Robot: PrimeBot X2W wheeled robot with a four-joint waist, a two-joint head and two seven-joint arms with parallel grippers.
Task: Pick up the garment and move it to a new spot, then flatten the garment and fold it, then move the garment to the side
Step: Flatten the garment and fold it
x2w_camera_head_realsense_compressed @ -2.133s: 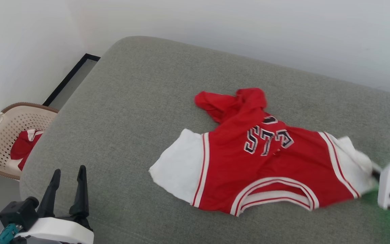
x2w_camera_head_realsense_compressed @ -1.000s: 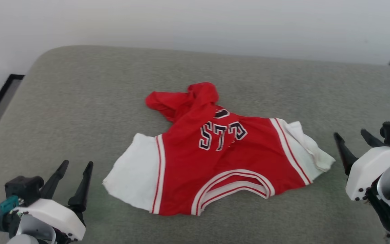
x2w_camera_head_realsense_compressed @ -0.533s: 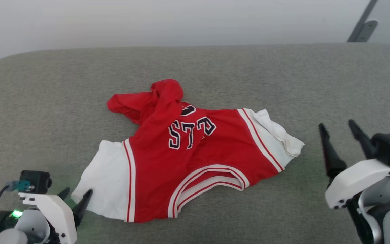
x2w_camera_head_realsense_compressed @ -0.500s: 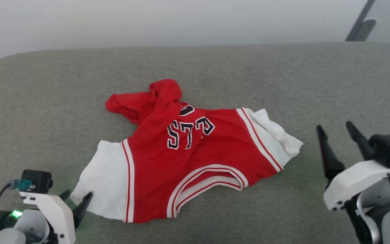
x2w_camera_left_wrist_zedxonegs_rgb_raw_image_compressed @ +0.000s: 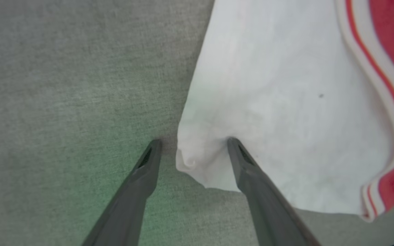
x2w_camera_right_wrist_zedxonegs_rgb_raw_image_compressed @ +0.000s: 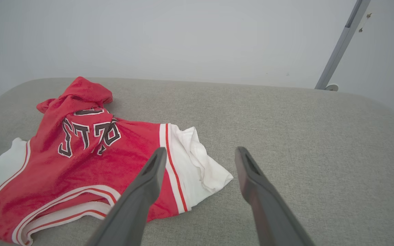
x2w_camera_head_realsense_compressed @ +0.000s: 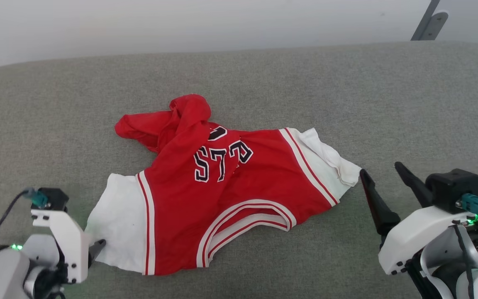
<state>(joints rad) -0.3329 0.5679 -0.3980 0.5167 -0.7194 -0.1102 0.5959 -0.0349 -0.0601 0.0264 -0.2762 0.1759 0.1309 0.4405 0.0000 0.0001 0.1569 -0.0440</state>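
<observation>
Garment (x2w_camera_head_realsense_compressed: pixel 222 195) is lying on the cushion (x2w_camera_head_realsense_compressed: pixel 388 91), bare room surrounding it. Left jaws, open, are straddling its sleeve corner (x2w_camera_left_wrist_zedxonegs_rgb_raw_image_compressed: pixel 197 160); right jaws are hovering open nearby.

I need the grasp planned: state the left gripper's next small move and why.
Likely close the left gripper: its open fingers straddle the corner of the garment's white sleeve, one tip over the cloth, the other over the grey cushion.

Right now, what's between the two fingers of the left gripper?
A white sleeve corner of the garment, lying on the grey cushion, sits between the fingers of the open left gripper; the left wrist view shows it.
</observation>
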